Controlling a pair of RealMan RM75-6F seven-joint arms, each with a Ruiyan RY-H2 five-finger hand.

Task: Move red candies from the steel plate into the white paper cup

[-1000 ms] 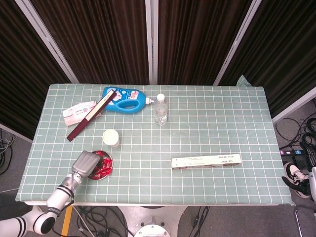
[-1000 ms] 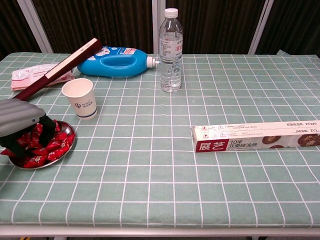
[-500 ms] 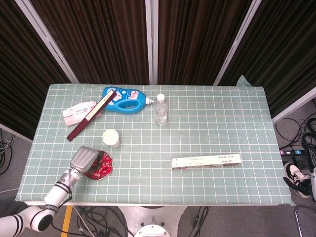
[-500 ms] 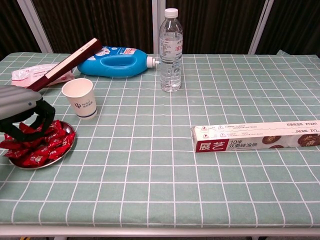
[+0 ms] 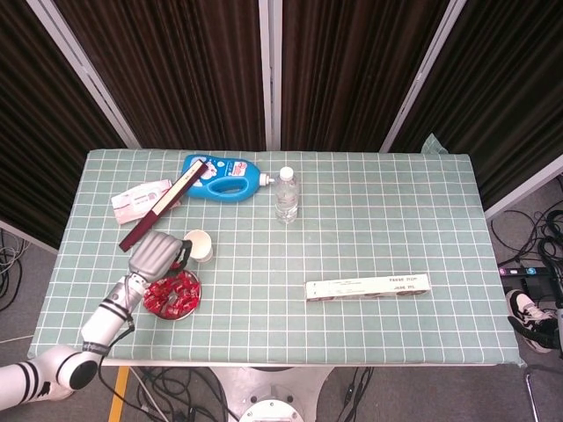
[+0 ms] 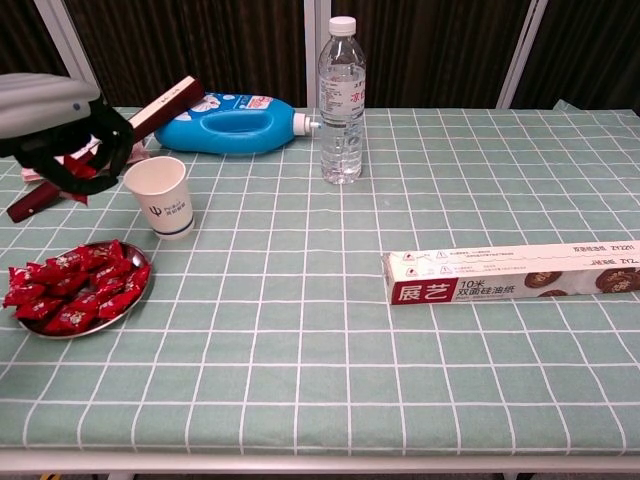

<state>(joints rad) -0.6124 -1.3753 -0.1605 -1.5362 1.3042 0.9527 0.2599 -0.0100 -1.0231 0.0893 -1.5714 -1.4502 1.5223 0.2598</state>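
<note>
Hovering above the desk near the middle of its left side, left hand [image 6: 60, 125] with fingers curled down around a red candy [image 6: 80, 168], lifted clear of the tablecloth. Seen from the head camera, same hand [image 5: 156, 252] poised between the steel plate [image 5: 187, 303] and the white paper cup [image 5: 199, 245], just left of the cup's rim. Not over the cup's mouth in the chest view, but off to its left side. Right hand nowhere in either view.

Just beside the hand, white paper cup [image 6: 160, 195] standing upright, mouth open. Nearer the front edge, steel plate [image 6: 138, 290] resting flat with a heap of red candies [image 6: 72, 296] on it.

Behind the cup, toward the back-left corner: long dark red box [image 6: 110, 145] lying slantwise, one end propped on a blue detergent bottle [image 6: 232, 126] laid on its side, and a pink-and-white packet [image 5: 141, 199] beneath the box's other stretch. Upright clear water bottle [image 6: 342, 100] just right of the detergent bottle's spout. Well apart, toward the right front, long baking-paper box [image 6: 512, 271] lying flat.
</note>
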